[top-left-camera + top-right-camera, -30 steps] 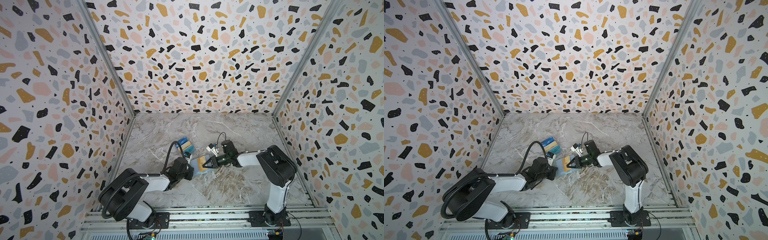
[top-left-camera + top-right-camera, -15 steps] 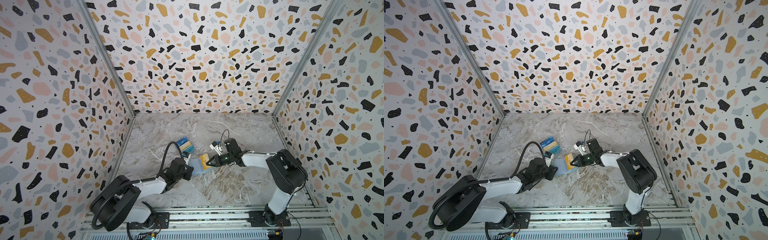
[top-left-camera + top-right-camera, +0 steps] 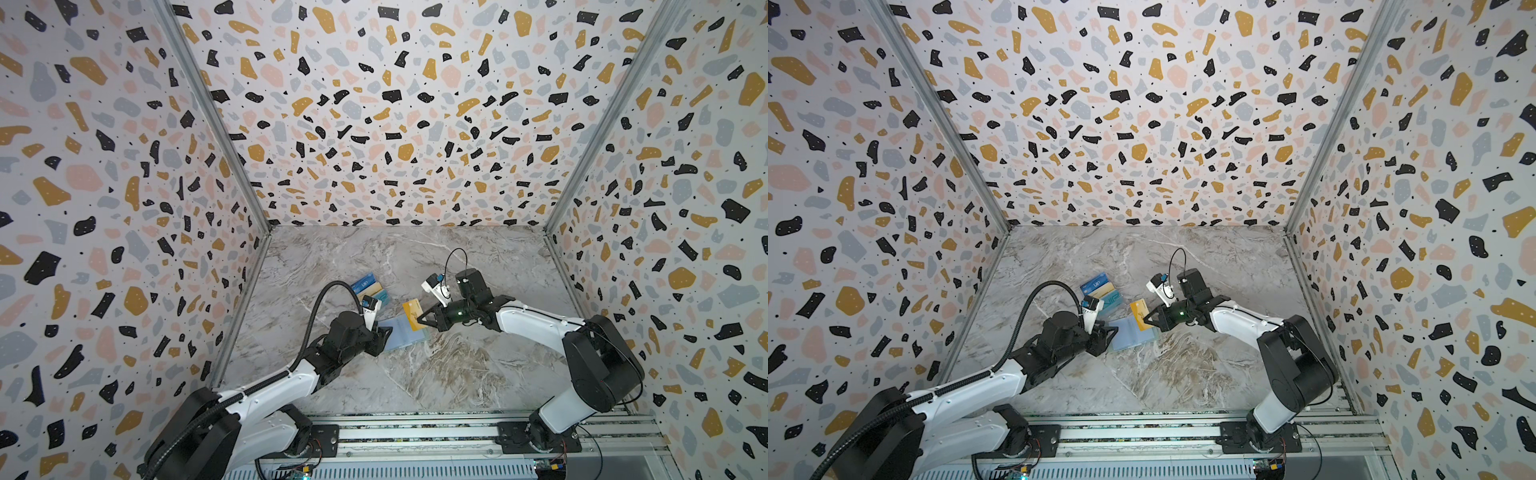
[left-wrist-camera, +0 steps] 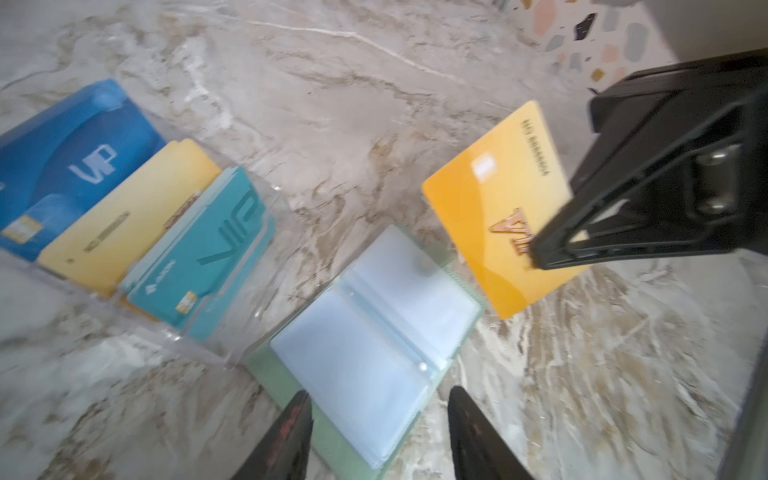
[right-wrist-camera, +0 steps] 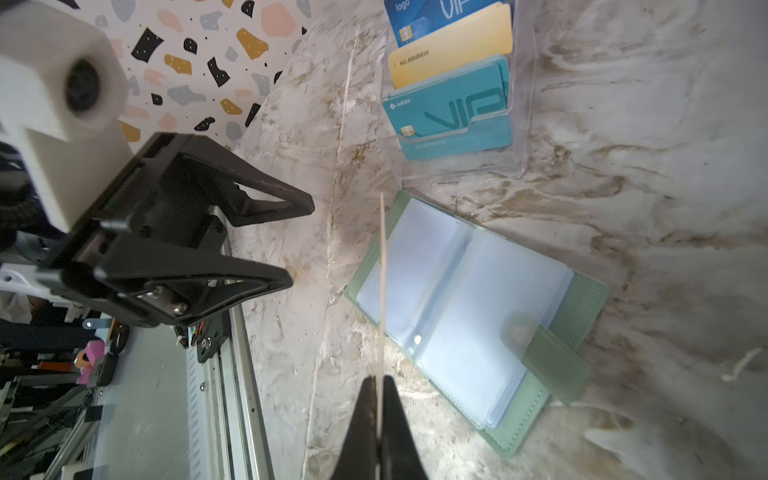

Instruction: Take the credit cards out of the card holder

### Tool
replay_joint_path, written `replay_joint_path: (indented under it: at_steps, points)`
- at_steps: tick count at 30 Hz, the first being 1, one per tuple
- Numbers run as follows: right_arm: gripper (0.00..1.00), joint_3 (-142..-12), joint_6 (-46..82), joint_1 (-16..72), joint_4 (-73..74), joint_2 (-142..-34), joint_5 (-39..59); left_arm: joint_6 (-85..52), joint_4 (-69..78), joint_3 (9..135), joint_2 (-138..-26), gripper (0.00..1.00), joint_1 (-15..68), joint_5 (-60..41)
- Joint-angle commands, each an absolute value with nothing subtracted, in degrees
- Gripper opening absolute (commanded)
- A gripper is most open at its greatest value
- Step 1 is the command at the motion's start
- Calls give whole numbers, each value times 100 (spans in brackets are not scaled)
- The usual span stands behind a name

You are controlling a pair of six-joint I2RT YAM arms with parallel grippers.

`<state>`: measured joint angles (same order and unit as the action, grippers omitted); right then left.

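right claw (image 3: 419, 321) low, clamped on gold card (image 3: 411, 312) — left claw (image 4: 380, 415) apart, beside open card holder (image 5: 478, 307)

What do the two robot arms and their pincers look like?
Both arms: white shells, black joints. The left gripper and right gripper have black, hollow triangular fingers with silver screws. A ribbed black hose runs along the left arm; a thin black cable loops above the right arm.

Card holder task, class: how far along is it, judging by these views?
So far: cards stand in the clear stand; visible sleeves of the card holder look empty. In hand: right gripper pinches a gold card, clear of the holder. Left: put it down.
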<state>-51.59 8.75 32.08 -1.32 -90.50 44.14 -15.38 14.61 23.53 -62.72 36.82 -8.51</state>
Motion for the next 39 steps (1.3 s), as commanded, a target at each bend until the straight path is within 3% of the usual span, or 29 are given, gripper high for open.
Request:
replay_joint_path:
  at_steps: [1,11,22,39]
  points:
    - [3,-5379,166,3208,-688,-8697,4791,-1368,1519,2640,-6064,55,3667,-1895]
    - [1,-5285,-494,3454,-851,-8316,5597,-1399,1599,2977,-5621,54,3538,-3152]
    - [0,-5399,-859,3677,-1186,-8262,5654,-1075,696,3341,-5459,52,3331,-3068]
    - [0,-5564,-1468,3999,-1722,-8116,5647,-390,-256,3692,-5612,31,3313,-4363]
